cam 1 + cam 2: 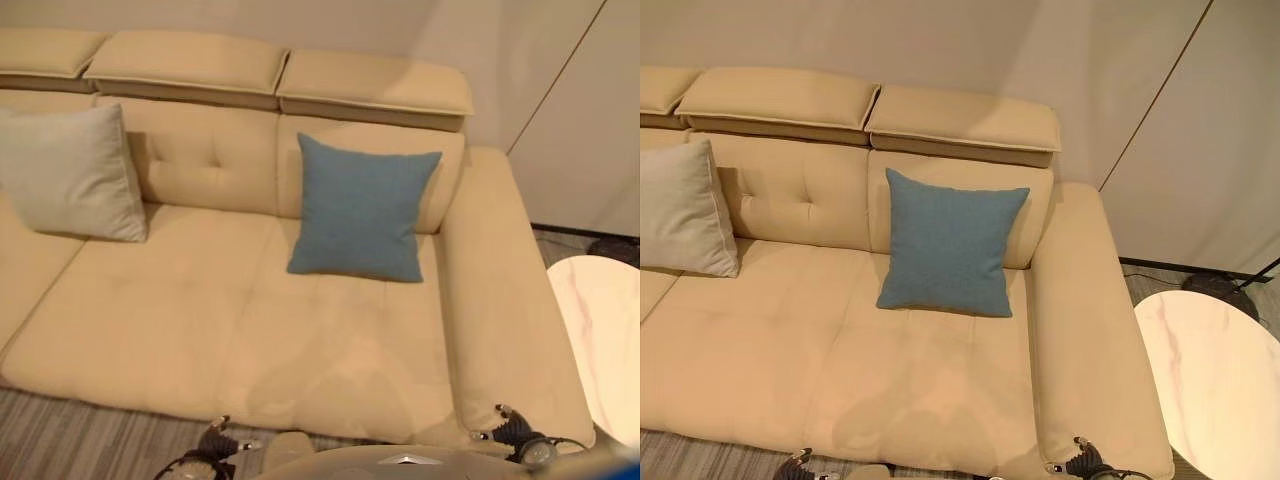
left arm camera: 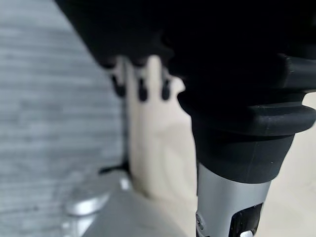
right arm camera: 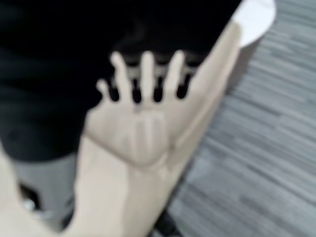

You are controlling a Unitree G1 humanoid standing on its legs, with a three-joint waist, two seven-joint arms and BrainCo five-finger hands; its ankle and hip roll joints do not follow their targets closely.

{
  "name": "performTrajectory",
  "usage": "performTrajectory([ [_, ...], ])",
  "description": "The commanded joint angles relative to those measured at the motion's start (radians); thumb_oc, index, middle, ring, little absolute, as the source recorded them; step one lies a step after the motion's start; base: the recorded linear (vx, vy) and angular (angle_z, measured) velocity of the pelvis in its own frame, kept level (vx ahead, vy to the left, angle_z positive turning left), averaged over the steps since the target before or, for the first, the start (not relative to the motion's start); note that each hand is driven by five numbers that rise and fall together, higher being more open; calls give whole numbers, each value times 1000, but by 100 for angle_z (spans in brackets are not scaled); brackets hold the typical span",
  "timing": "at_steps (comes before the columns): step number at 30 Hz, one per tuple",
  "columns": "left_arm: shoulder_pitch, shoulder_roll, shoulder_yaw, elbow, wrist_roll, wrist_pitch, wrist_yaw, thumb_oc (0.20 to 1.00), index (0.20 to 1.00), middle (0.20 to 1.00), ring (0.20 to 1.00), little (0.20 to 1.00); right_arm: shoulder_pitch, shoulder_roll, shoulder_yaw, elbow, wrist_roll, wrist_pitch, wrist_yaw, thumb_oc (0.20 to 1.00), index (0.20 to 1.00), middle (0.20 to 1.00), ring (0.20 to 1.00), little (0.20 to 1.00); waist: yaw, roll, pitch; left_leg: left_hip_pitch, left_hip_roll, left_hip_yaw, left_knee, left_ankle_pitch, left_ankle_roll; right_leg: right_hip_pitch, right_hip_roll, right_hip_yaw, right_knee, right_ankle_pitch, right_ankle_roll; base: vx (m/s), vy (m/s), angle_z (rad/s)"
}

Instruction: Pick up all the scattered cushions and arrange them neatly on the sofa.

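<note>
Left eye view showed a blue cushion [image 1: 363,209] leaning upright against the backrest of the beige sofa [image 1: 180,320] near its right arm, and a pale grey cushion [image 1: 72,172] leaning against the backrest further left, well apart from it. Both hands sat low at the sofa's front edge, the left hand [image 1: 215,441] and right hand [image 1: 508,428] holding nothing; their fingers were spread open. A white round table [image 1: 1215,385] stood beside the sofa's right arm.

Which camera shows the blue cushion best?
The left eye view: the blue cushion sits near centre, whole, leaning on the sofa backrest. The right eye view shows it whole too. The wrist views look at sofa fabric and floor.
</note>
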Motion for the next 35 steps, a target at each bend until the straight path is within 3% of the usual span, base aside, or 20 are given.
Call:
performTrajectory([
  [1,-7,10,10,3,19,1,19,1000,1000,1000,1000,1000,-63,-23,-13,-18,12,2,-22,1000,1000,1000,1000,1000,1,-49,52,96,-14,113,377,-318,157,32,-47,10,-14,28,117,-93,118,9],
  [2,-5,1,6,5,23,3,18,1000,1000,1000,1000,1000,-67,-24,-20,-11,16,7,-22,1000,1000,1000,1000,1000,-11,-39,40,155,-22,111,390,-348,158,26,-48,17,-11,35,117,-88,151,-2],
  [4,-7,-1,0,3,28,4,19,1000,1000,1000,1000,1000,-71,-25,-22,-6,14,10,-22,1000,1000,1000,1000,1000,-21,-36,34,179,-33,98,385,-350,159,16,-53,21,0,41,120,-98,173,15],
  [6,-20,-10,-20,-5,26,2,19,1000,1000,1000,1000,1000,-80,-28,-29,12,11,18,-24,1000,1000,1000,1000,1000,-36,-14,27,254,-63,78,269,-408,173,-21,-61,38,34,61,135,-149,230,17],
  [9,-49,-13,-43,-11,30,1,23,1000,1000,1000,1000,1000,-93,-17,-33,36,-2,36,-29,1000,1000,1000,1000,1000,-50,-22,26,277,-115,69,167,-450,214,-79,-115,50,64,113,172,-223,257,10],
  [13,-62,-16,-39,-15,18,1,30,1000,1000,1000,1000,1000,-104,-9,-31,47,-19,54,-31,1000,1000,1000,1000,1000,-39,-28,39,273,-145,66,134,-442,237,-110,-158,44,69,159,207,-214,178,-5],
  [16,-64,-12,-36,-11,18,1,35,1000,1000,1000,1000,1000,-114,0,-25,46,-31,59,-31,1000,1000,1000,1000,1000,-35,-27,50,267,-143,69,120,-425,246,-136,-187,52,84,189,226,-198,86,-18],
  [19,-72,0,-38,-2,24,9,42,1000,1000,1000,1000,1000,-124,6,-12,39,-28,63,-27,1000,1000,1000,1000,1000,-21,-24,59,240,-144,74,111,-400,267,-129,-156,101,149,125,203,-232,76,-17],
  [20,-67,2,-28,10,25,16,45,1000,1000,1000,1000,1000,-123,11,-6,41,-25,58,-27,1000,1000,1000,1000,1000,0,-21,50,232,-138,85,98,-384,276,-99,-136,81,219,70,181,-220,47,-5],
  [23,-67,10,-14,22,18,20,46,1000,1000,1000,1000,1000,-121,21,-3,48,-19,55,-21,1000,1000,1000,1000,1000,12,-22,33,217,-132,94,81,-357,274,-56,-103,64,251,14,173,-110,-35,-28],
  [24,-62,13,0,24,0,20,55,1000,1000,1000,1000,1000,-118,29,-6,48,-12,55,-25,1000,1000,1000,1000,1000,37,-38,19,205,-132,118,62,-336,258,9,-94,28,195,11,175,-107,-137,-17],
  [27,-60,11,8,25,-5,16,60,1000,1000,1000,1000,1000,-122,32,-2,51,-4,53,-27,1000,1000,1000,1000,1000,40,-49,-1,203,-123,136,33,-315,242,41,-77,16,79,22,183,-36,-153,-26],
  [31,-62,1,16,33,-7,16,69,1000,1000,1000,1000,1000,-132,26,7,46,4,51,-31,1000,1000,1000,1000,1000,45,-42,-15,213,-108,150,4,-297,226,78,-62,25,-35,58,187,2,-109,-10],
  [35,-55,-2,26,44,-2,23,75,1000,1000,1000,1000,1000,-129,26,18,52,-3,50,-30,1000,1000,1000,1000,1000,51,-39,-19,235,-95,152,-15,-282,214,103,-53,20,-47,52,182,14,-81,-6],
])
